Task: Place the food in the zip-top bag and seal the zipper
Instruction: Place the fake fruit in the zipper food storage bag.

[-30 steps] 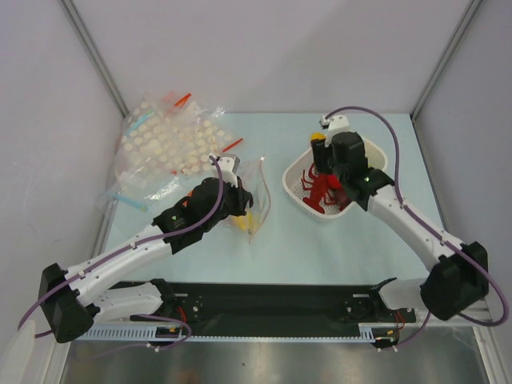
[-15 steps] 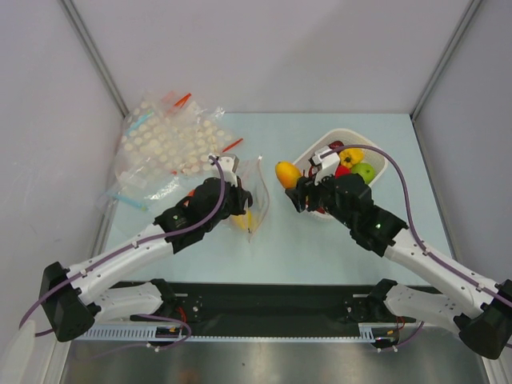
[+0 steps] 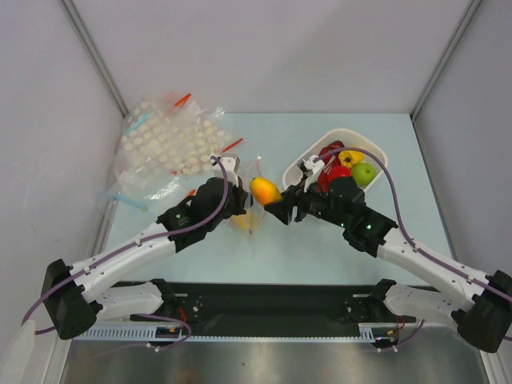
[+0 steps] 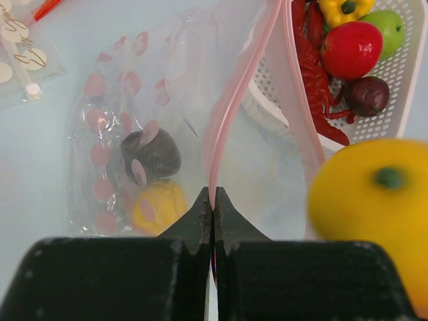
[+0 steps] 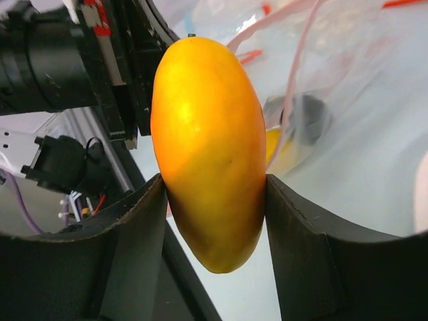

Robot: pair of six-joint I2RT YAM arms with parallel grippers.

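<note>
Over table (image 3: 320, 248), right hand (image 3: 277, 207) clamps mango (image 3: 265, 190) beside zip-top bag (image 4: 167, 114).

Left to right — bag (image 3: 256, 214), mango (image 3: 265, 190), basket (image 3: 380, 152).

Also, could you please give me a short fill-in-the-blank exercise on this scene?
The right gripper is shut on the ____.
The left gripper pinches the pink ____ of the zip-top bag.
The green apple lies in the white ____.
Missing words: mango, zipper, basket.
</note>
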